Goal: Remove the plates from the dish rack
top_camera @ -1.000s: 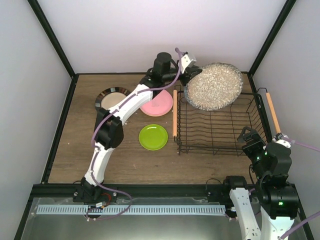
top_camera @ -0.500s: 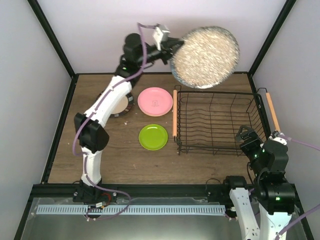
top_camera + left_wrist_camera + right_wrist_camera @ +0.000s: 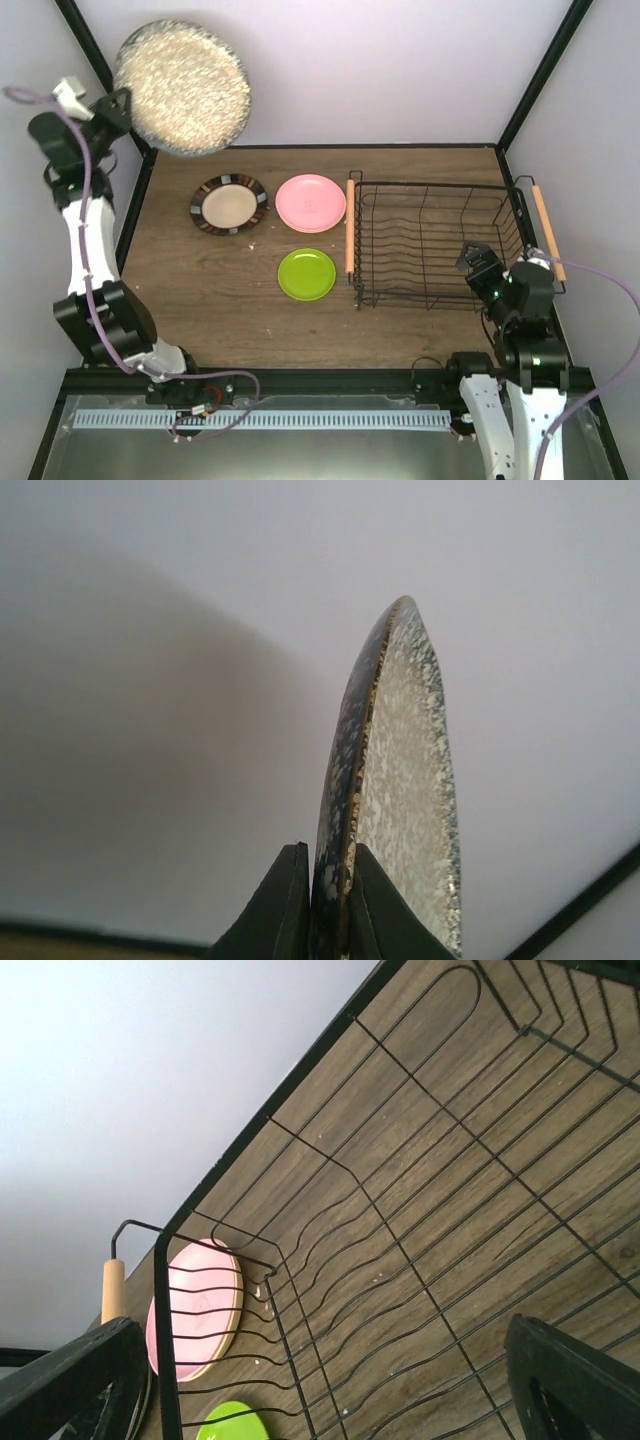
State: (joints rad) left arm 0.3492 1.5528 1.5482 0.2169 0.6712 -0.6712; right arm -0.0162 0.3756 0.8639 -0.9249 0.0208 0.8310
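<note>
Closest to me, my right tool (image 3: 478,265) hangs over the near right corner of the dish rack (image 3: 420,184). Its wrist view shows the two fingers standing wide apart with nothing between them, looking down through the black wires at the wooden counter (image 3: 200,300).

The rack sits on the right half of the counter, with a light wooden handle (image 3: 349,238) along its left side and another (image 3: 545,225) along its right.

Just left of the rack, toward the near side, the green plate (image 3: 306,274) lies flat on the counter. Behind it the pink plate (image 3: 311,203) lies beside the rack's left handle. The cream plate with the brown rim (image 3: 229,204) lies to the left of the pink one, close by it.

Farthest off, my left tool (image 3: 112,108) is raised high at the far left corner. It is pinched tight on the rim of the speckled grey plate (image 3: 183,87), which stands on edge in the air, well clear of the counter and in front of the pale back wall (image 3: 400,70).
</note>
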